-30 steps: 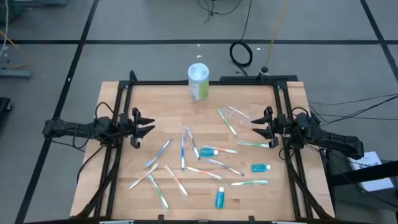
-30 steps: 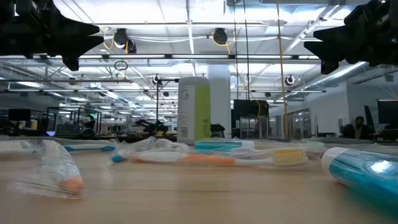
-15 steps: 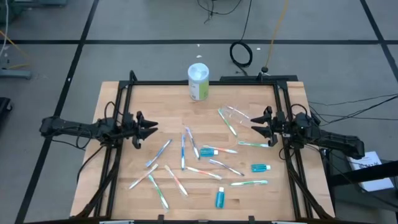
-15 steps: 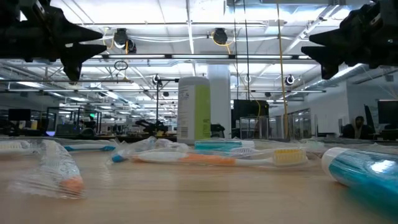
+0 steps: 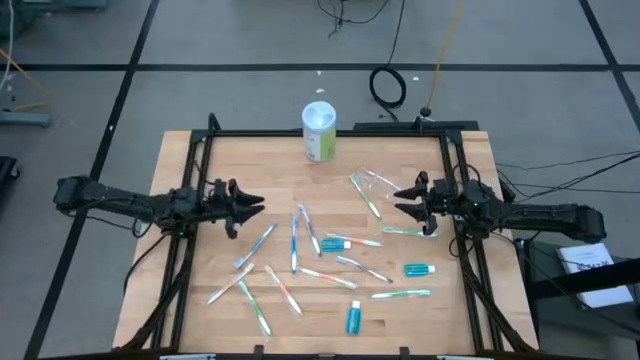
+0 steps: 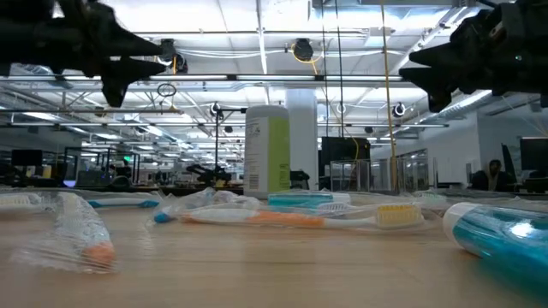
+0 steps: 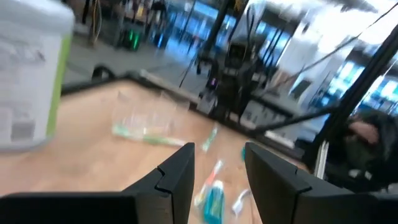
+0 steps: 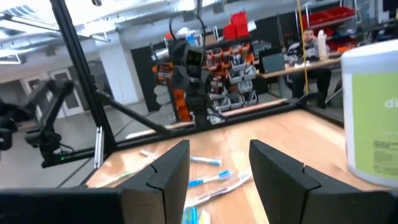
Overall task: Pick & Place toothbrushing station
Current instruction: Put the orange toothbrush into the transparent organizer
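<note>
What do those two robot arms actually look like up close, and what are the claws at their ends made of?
Both arms are dark, nearly black, slim and jointed, with thin cables running along them. The left gripper and the right gripper each end in two dark, flat, angular fingers like a blunt claw. No markings or coloured parts show on them.

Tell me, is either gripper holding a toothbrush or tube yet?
No. The left gripper and right gripper are both open and empty above the table.
</note>
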